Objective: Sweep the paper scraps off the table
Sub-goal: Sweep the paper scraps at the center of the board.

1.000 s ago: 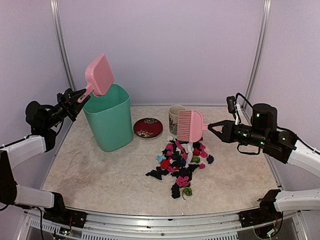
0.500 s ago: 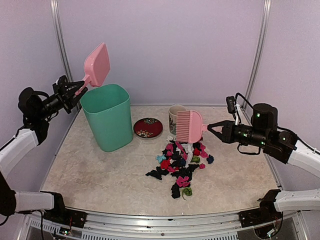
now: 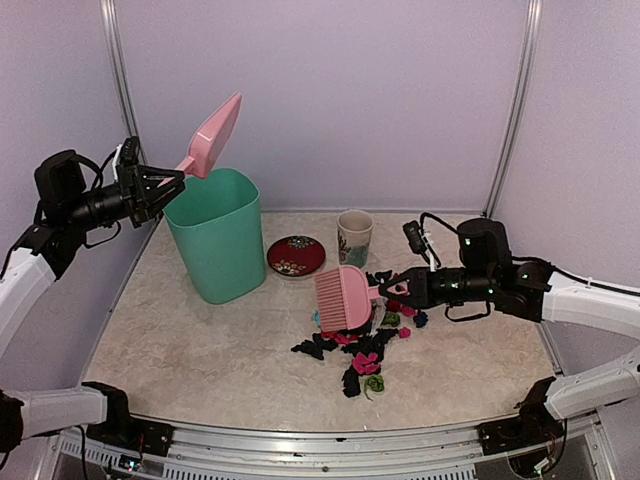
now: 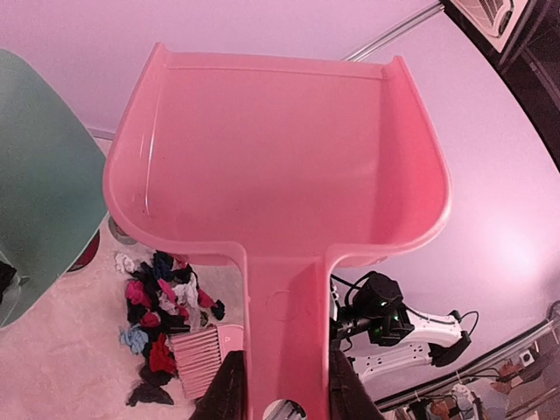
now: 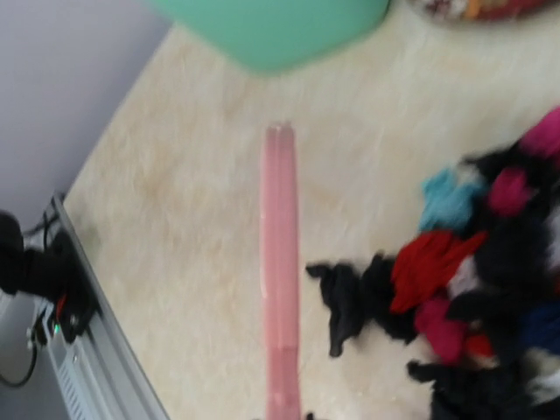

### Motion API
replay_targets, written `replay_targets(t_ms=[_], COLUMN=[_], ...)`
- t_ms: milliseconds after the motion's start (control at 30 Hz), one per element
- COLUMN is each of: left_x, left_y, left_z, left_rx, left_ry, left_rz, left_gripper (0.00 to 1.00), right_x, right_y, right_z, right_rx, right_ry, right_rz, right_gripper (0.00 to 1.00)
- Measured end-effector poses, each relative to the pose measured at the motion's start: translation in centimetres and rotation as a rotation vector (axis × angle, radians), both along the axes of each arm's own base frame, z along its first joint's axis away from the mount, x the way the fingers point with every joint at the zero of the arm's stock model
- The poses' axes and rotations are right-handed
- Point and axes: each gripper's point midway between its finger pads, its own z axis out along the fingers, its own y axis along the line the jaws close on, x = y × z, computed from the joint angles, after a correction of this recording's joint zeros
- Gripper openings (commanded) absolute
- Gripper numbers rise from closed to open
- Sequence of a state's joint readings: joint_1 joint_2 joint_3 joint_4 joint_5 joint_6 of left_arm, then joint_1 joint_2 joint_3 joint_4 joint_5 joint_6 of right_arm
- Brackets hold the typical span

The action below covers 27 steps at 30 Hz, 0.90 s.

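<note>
The paper scraps [image 3: 365,335] lie in a heap, mostly black with red, pink, blue and green bits, right of the middle of the table [image 3: 200,340]. They also show in the left wrist view [image 4: 162,302] and the right wrist view [image 5: 472,271]. My left gripper [image 3: 165,182] is shut on the handle of the pink dustpan [image 3: 215,135], held high above the green bin's rim; the pan [image 4: 280,166] is empty. My right gripper [image 3: 392,290] is shut on the pink brush [image 3: 340,298], in the air above the heap's left side. In the right wrist view the brush [image 5: 280,262] is seen edge-on.
A tall green bin [image 3: 215,235] stands at the back left. A red round plate [image 3: 296,256] and a patterned cup [image 3: 353,237] stand behind the heap. A metal rail [image 3: 300,440] runs along the table's front edge.
My right gripper has swung the brush down and left to above the heap's left side. My left gripper has lifted and tilted the dustpan higher above the bin.
</note>
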<state>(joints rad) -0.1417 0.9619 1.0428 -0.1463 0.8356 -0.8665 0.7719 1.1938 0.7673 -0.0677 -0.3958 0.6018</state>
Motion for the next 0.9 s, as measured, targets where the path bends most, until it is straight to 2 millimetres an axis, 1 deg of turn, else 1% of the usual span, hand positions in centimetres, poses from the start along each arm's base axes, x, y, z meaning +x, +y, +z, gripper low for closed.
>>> replay_targets(t_ms=[100,167,267,367,433,500,600,767,867,900], left_x=[-0.8,-1.2,-1.8,-2.3,-2.7,-3.2,-3.8,-5.1,-5.7,-5.9], left_y=[-0.5,-0.8,-1.5,-2.2,-2.7,-3.2,-3.7,-4.4,-4.6,-4.6], left_z=[-1.0,-2.1,-3.6,-5.3,-6.3,-7.3,-8.5,-9.6,-10.4,-10.6], left_rx=[0.083,0.139,0.214,0.298,0.351,0.404,0.475,0.555,0.593,0.603], left_ry=[-0.020,-0.019,-0.014,-0.002,0.005,0.010,0.016,0.014,0.026,0.030], left_rz=[0.016,0.029,0.030,0.040,0.044,0.044,0.044,0.034,0.029,0.029], left_gripper=[0.00,0.00,0.00,0.00,0.00,0.00,0.00,0.00,0.00,0.00], right_x=[-0.4,-0.5,-0.7,-0.2,0.6,1.4,2.5,3.7,4.3,4.4], right_y=[1.7,3.1,4.6,6.2,7.2,7.6,7.4,5.8,4.3,3.5], right_z=[-1.9,-3.0,-4.1,-4.9,-5.3,-5.8,-7.0,-8.2,-8.8,-8.9], right_rx=[-0.021,-0.030,-0.038,-0.044,-0.049,-0.062,-0.108,-0.171,-0.198,-0.204], right_ry=[0.070,0.116,0.164,0.202,0.220,0.227,0.230,0.233,0.232,0.233], right_rz=[0.042,0.068,0.090,0.096,0.084,0.058,0.001,-0.085,-0.135,-0.157], right_gripper=[0.00,0.00,0.00,0.00,0.00,0.00,0.00,0.00,0.00,0.00])
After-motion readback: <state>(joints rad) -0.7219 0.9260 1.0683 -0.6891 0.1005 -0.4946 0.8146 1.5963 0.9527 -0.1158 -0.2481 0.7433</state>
